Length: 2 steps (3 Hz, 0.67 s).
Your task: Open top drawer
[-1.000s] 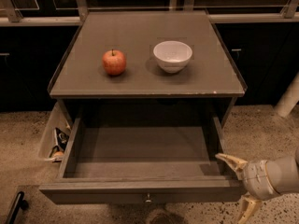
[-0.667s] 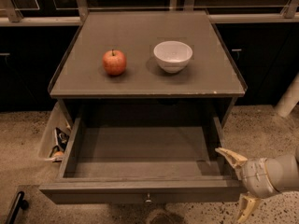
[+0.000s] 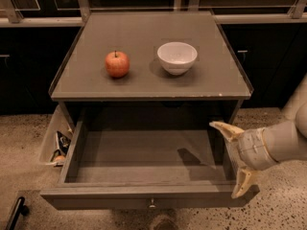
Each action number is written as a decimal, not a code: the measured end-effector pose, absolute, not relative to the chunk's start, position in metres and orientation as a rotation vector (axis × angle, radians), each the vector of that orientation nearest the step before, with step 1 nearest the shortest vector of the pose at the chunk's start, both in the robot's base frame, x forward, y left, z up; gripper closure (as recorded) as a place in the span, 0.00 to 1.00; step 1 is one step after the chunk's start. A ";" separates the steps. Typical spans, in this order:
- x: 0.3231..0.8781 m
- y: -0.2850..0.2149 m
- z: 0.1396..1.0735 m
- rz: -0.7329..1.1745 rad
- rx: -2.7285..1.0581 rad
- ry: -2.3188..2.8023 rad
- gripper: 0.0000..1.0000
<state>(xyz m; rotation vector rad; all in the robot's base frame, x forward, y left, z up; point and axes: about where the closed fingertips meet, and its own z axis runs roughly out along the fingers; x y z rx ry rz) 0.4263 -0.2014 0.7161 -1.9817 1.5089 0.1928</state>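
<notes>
The top drawer (image 3: 144,202) of the grey cabinet is pulled far out toward me. Its grey boxy inside is bare, and a small brass knob (image 3: 152,205) sits at the centre of its front. My gripper (image 3: 234,159) is at the drawer's right side, by its front right corner. Its two pale fingers are spread apart, one fingertip (image 3: 221,127) above the drawer's right wall and the other (image 3: 239,189) by the front corner. It holds nothing.
A red apple (image 3: 117,63) and a white bowl (image 3: 177,57) stand on the cabinet top (image 3: 144,85). A white bin (image 3: 53,143) with packets stands on the floor to the left. A black bar (image 3: 14,213) lies at the lower left. Dark cabinets run behind.
My gripper has shifted slightly up and to the left beside the drawer. The drawer has not visibly moved.
</notes>
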 end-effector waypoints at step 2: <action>0.448 -0.195 0.744 0.150 -1.999 1.466 0.00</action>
